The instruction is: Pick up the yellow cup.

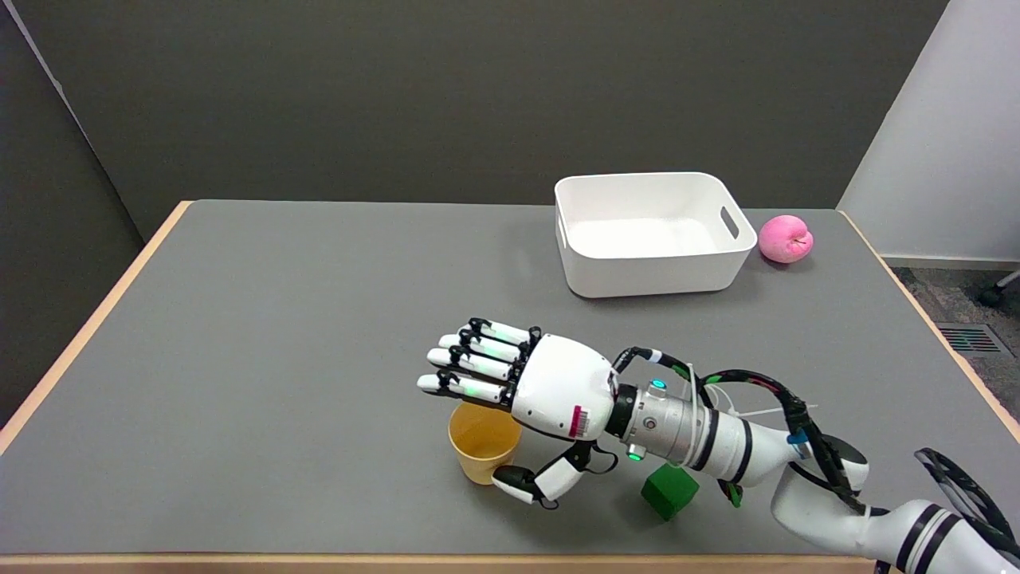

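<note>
Yellow cup [483,445] stands upright on the grey table [263,383] near its front edge, at about 6 o'clock from the table's middle. The right hand [532,392] hovers over its far rim with fingers [470,363] stretched wide toward 9 o'clock and the thumb beside the cup's right wall, holding nothing. A green block [669,491] lies at 3 o'clock from the cup; a white bin [652,275] and pink apple [786,238] sit at 1 o'clock.
</note>
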